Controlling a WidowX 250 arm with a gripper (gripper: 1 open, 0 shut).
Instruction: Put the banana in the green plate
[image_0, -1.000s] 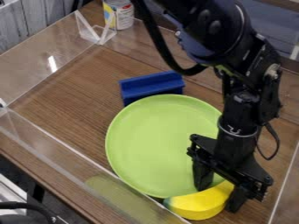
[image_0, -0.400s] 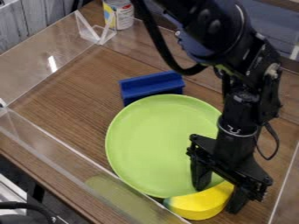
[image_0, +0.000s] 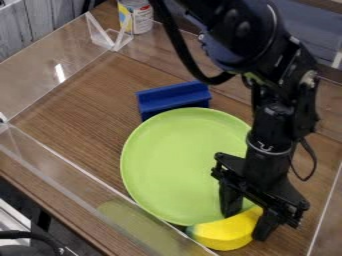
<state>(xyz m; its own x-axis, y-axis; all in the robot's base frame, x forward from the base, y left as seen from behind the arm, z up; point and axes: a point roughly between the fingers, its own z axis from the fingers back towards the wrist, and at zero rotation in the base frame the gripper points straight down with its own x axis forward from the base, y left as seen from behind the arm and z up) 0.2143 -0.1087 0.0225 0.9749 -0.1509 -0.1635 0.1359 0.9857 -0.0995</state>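
Near the left edge of the brown wooden desk (image_0: 80, 110), a clear plastic wall (image_0: 40, 60). Further right, toward the middle of the desk, a blue rectangular block (image_0: 174, 97), lying flat just beside the far rim of the large round lime-green plastic plate (image_0: 174, 165). Plate flat on the desk, reaching close to the near edge. At the plate's near right rim, the black robot gripper (image_0: 259, 218), pointing almost straight down from the black arm (image_0: 267, 90). Directly under it, the short plump yellow toy banana (image_0: 225, 234), on the desk close to the near right corner, touching or just beside the plate's rim, outside the plate. Fingers down on both sides of the banana; cannot tell if already pressing on it or only around it.
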